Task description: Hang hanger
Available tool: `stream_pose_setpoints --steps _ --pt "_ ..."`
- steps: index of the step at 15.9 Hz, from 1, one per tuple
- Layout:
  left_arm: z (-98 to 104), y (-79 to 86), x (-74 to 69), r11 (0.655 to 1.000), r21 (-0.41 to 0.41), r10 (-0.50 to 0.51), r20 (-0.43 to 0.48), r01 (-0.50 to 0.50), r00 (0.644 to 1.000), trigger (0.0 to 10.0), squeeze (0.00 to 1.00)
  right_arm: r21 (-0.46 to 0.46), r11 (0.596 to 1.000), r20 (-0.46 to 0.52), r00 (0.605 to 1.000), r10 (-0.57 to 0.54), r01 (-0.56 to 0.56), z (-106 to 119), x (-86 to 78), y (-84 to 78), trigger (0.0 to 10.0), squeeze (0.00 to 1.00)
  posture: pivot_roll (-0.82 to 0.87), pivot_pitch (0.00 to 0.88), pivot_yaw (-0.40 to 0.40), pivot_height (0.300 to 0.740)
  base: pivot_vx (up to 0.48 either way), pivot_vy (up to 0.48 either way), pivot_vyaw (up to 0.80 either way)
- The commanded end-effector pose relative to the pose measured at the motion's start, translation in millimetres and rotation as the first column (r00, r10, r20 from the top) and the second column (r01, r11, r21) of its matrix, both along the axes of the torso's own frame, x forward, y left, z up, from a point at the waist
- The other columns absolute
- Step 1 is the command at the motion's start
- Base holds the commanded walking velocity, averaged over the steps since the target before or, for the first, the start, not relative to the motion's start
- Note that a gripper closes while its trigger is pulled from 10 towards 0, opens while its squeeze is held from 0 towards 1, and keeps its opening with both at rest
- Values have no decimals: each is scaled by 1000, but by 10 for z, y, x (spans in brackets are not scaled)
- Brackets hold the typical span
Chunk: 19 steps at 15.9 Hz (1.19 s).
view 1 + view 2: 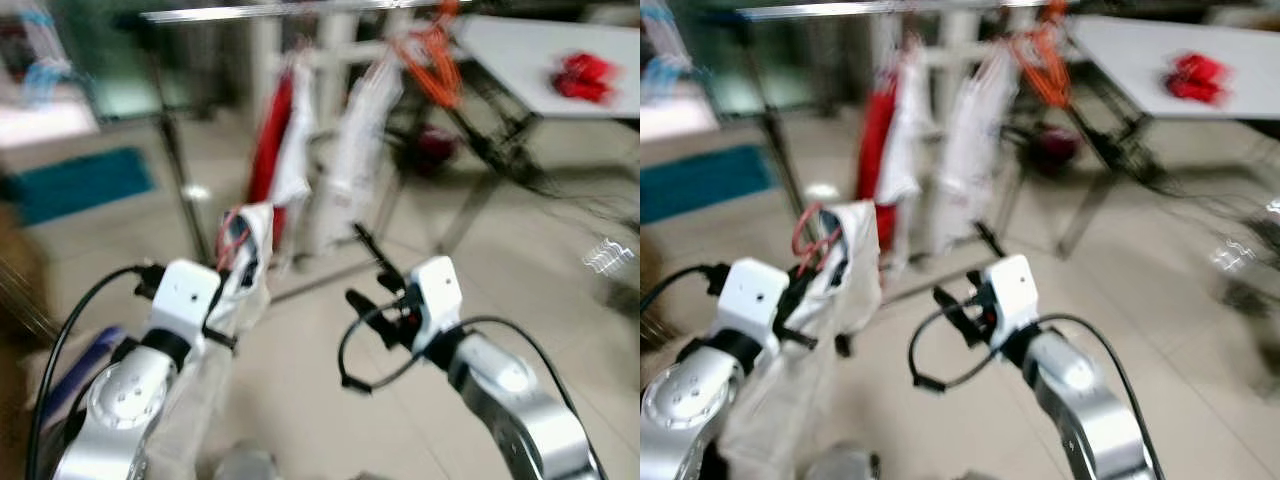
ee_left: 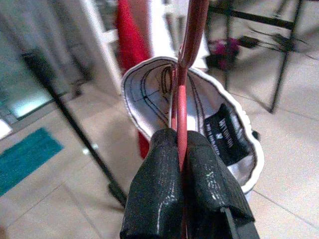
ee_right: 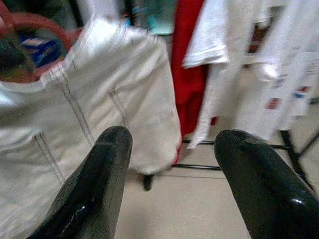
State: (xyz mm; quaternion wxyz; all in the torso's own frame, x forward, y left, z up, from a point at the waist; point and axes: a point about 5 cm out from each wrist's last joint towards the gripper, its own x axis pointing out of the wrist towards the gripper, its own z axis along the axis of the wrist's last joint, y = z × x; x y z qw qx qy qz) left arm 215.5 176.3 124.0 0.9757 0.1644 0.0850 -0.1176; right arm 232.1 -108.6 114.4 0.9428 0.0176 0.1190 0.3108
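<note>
My left gripper (image 2: 182,144) is shut on the red wire hanger (image 2: 187,64), which carries a white garment (image 2: 149,89) with a black label. In the left eye view that garment (image 1: 255,235) hangs off the left arm, low and in front of the clothes rack's metal rail (image 1: 290,10). My right gripper (image 1: 365,275) is held up beside it, a little to the right. Its two black fingers (image 3: 107,164) stand open with nothing between them. The views are blurred.
A red garment (image 1: 270,140) and white garments (image 1: 355,150) hang on the rack, with orange hangers (image 1: 435,60) at its right end. A white table (image 1: 520,50) with a red thing (image 1: 585,75) stands at the right. A blue mat (image 1: 80,185) lies on the left floor.
</note>
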Motion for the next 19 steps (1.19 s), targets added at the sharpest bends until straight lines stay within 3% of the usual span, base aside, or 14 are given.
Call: stream_pose_setpoints --steps 1,3,4,6,8,9,11,19 --pt "163 -100 49 999 -7 -48 112 49 993 10000 0 -19 999 9 999 -47 47 3 18 -95 10000 0 73 71 -100 740 0 0 -781" --pt "236 -131 114 997 -67 -24 154 35 988 10000 0 -12 982 62 981 -186 187 71 118 -220 10000 0 66 71 -108 740 0 0 -781" --pt "284 -134 186 990 -140 25 173 -1 985 10000 0 20 953 108 947 -302 302 185 194 -356 10000 0 60 67 -120 740 0 0 -788" --pt "366 -148 260 985 -170 42 205 -7 978 10000 0 69 910 152 897 -415 409 334 223 -520 10000 0 47 60 -128 740 0 0 -784" --pt "456 -242 314 995 -72 -42 268 64 962 10000 0 85 908 179 890 -419 410 412 202 -560 10000 0 40 60 -127 740 0 0 -784" --pt "483 -309 327 991 -64 -93 273 114 958 10000 0 72 919 189 899 -394 387 418 195 -531 10000 0 30 55 -119 740 0 0 -781" --pt "545 -356 369 990 -70 -102 288 127 952 10000 0 56 928 208 904 -373 369 427 184 -476 10000 0 18 53 -102 740 120 0 -781" --pt "760 -432 584 982 -44 -158 340 184 927 10000 0 105 914 215 888 -406 392 451 217 -372 10000 0 9 24 -34 740 277 0 -783"
